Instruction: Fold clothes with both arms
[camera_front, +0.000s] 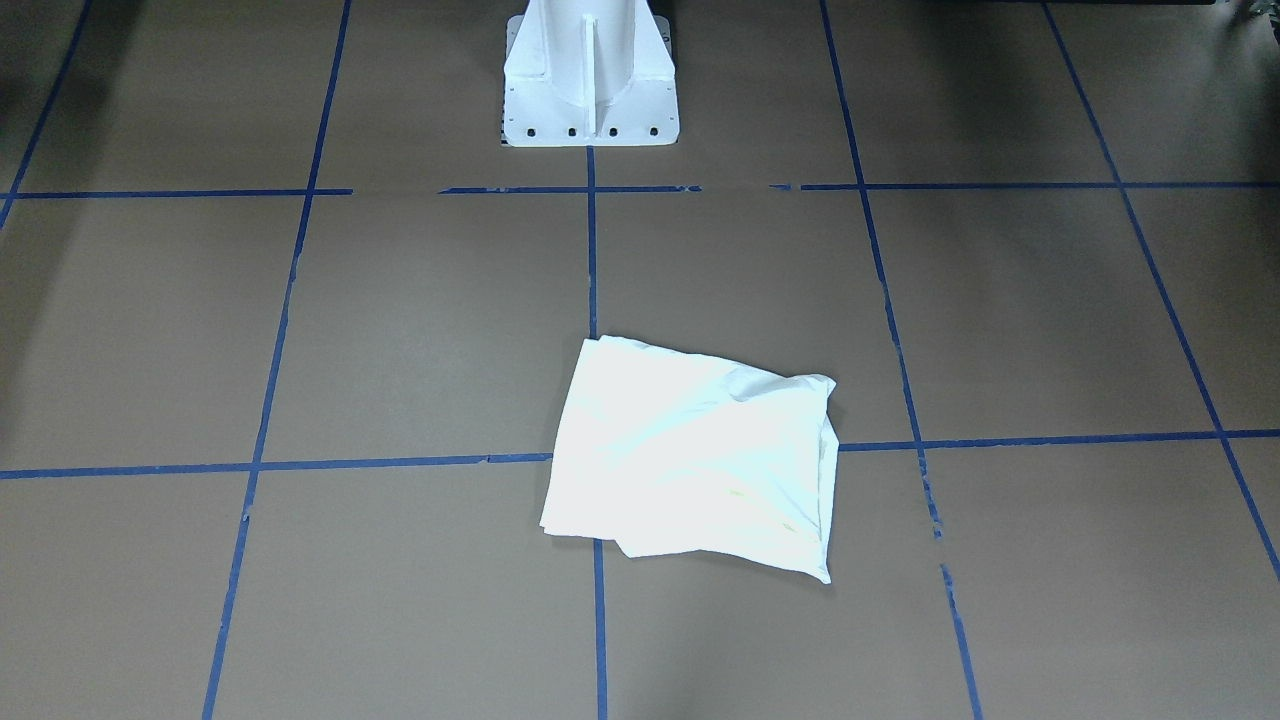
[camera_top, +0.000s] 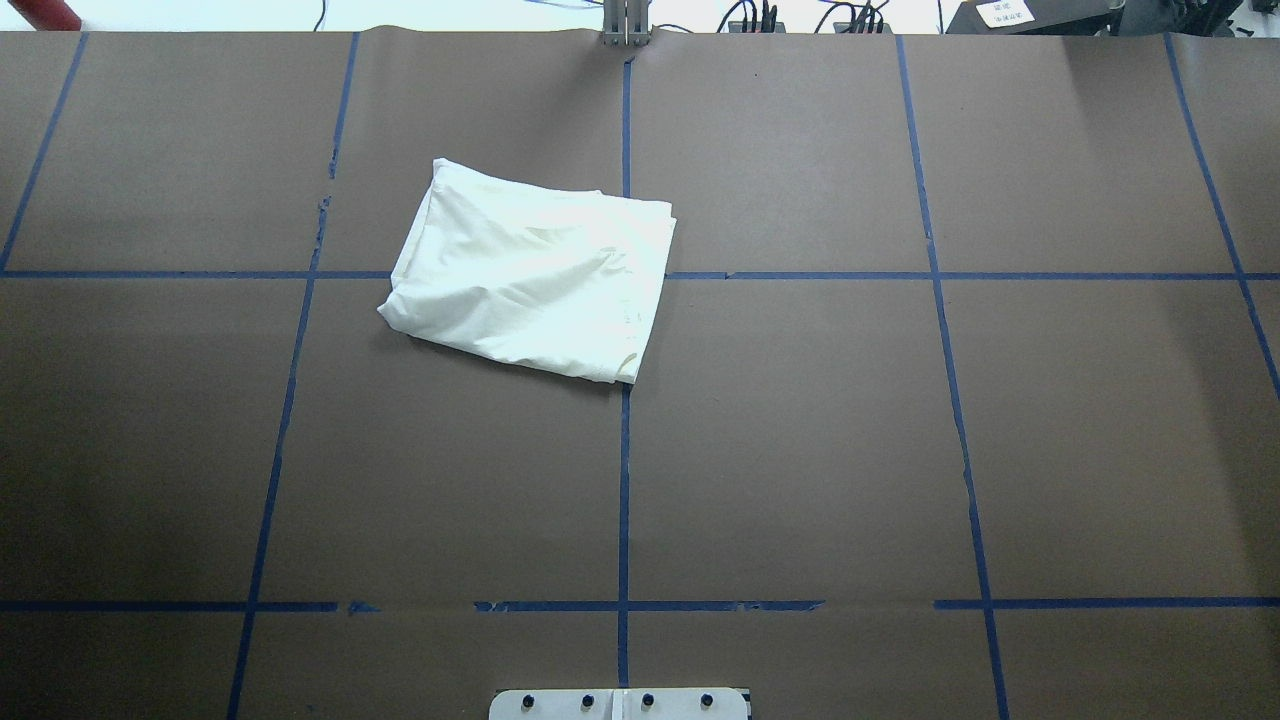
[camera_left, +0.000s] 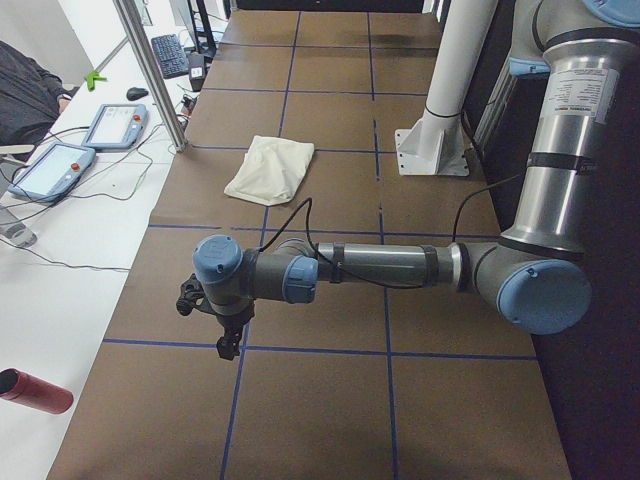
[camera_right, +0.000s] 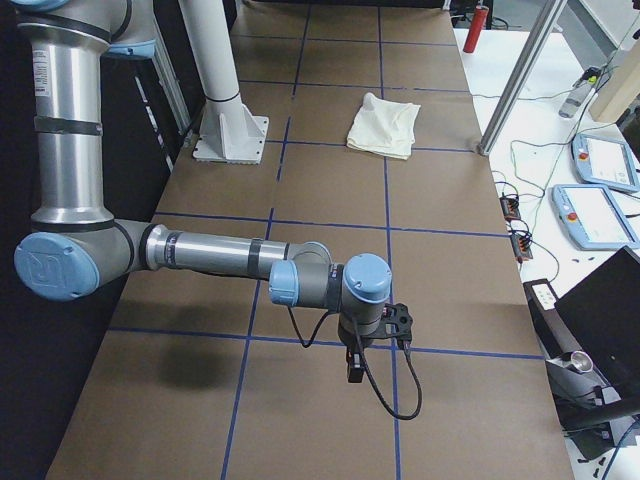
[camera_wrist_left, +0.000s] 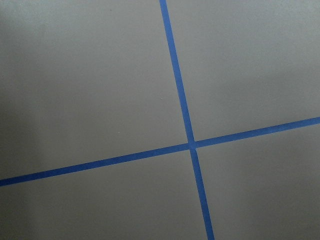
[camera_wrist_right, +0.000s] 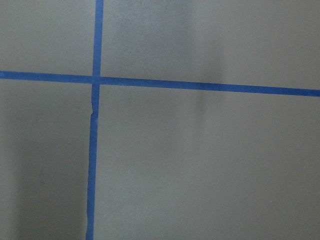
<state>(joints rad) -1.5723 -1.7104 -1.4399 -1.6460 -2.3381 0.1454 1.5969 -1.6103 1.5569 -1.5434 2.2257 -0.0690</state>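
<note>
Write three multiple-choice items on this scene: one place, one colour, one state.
1. Where does the shirt lie? A over a crossing of tape lines; B in a basket; C on a chair.
2. What colour is the tape? A red; B blue; C yellow.
3. How is the shirt? A spread flat, sleeves out; B hung up; C folded into a bundle.
Answers: 1 A, both lines run under it; 2 B, a blue grid on the brown table; 3 C, compact, layered edges, no sleeves out.

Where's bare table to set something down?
Bare: everything right of the shirt, and the stretch of table between the folded shirt and the pedestal base. Taken: only the shirt's spot, far side, just left of centre.
</note>
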